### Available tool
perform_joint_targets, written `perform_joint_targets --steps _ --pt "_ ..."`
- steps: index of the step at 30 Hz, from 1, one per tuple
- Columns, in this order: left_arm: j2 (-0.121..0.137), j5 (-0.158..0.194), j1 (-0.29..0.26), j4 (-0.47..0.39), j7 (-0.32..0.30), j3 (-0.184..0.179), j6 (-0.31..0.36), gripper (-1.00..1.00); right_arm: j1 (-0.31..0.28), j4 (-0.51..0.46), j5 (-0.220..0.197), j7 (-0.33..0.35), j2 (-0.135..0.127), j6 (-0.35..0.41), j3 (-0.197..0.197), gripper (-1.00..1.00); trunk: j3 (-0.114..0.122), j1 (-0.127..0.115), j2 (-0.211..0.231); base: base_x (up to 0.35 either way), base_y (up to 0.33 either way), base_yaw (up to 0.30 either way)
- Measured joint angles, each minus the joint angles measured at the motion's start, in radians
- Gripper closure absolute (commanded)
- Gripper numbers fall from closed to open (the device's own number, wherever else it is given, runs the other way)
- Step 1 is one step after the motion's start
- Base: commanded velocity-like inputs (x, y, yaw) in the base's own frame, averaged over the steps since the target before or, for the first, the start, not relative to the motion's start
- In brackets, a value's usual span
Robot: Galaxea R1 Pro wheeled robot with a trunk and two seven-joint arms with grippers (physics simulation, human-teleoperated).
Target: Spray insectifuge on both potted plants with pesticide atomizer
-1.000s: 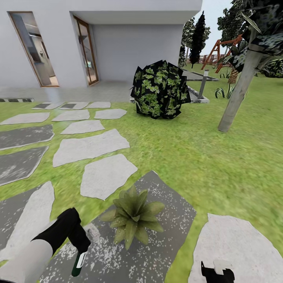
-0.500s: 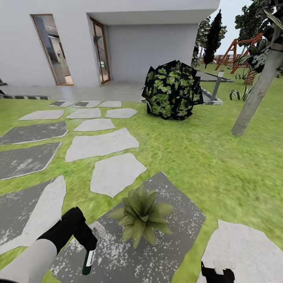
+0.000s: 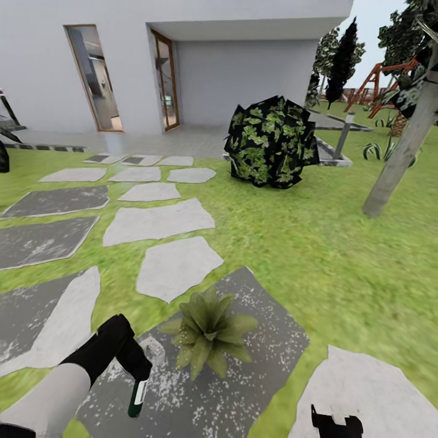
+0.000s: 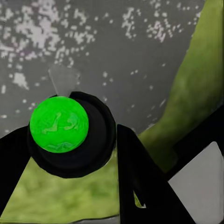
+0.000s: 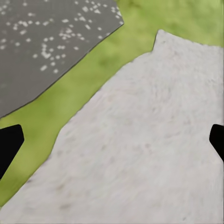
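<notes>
Rough speckled grey stone paving (image 3: 243, 377), matt grass (image 3: 316, 255)

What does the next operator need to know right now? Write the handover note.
Left gripper: shut on the pesticide atomizer, held bottom-down over the dark speckled paving stone.
Right gripper: fingers spread wide, empty, low over a pale stone.
Potted plant: sits on the dark stone, just right of the atomizer.
Done: atomizer picked up and brought beside this plant.
Left: whether it is covered cannot be told; spray it fully if not, then find and spray the second potted plant.
</notes>
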Motion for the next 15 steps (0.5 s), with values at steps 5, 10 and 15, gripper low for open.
perform_joint_targets --steps 5,10,15 --pt "0.004 0.000 -0.067 0.000 -0.015 -0.002 0.058 1.00 0.000 0.000 0.000 0.000 -0.001 0.000 0.000 -1.00 0.000 0.000 0.000 0.104 -0.219 0.103" --pt "-0.009 -0.127 -0.112 -0.003 -0.182 -0.062 0.061 1.00 0.000 0.000 0.001 0.000 -0.002 0.000 0.000 -1.00 0.000 0.000 0.000 0.022 -0.024 0.004" --pt "-0.023 -0.209 -0.118 -0.043 -0.250 -0.072 0.060 1.00 0.000 0.000 0.002 0.000 -0.002 0.000 0.000 -1.00 0.000 0.000 0.000 0.001 -0.001 0.000"
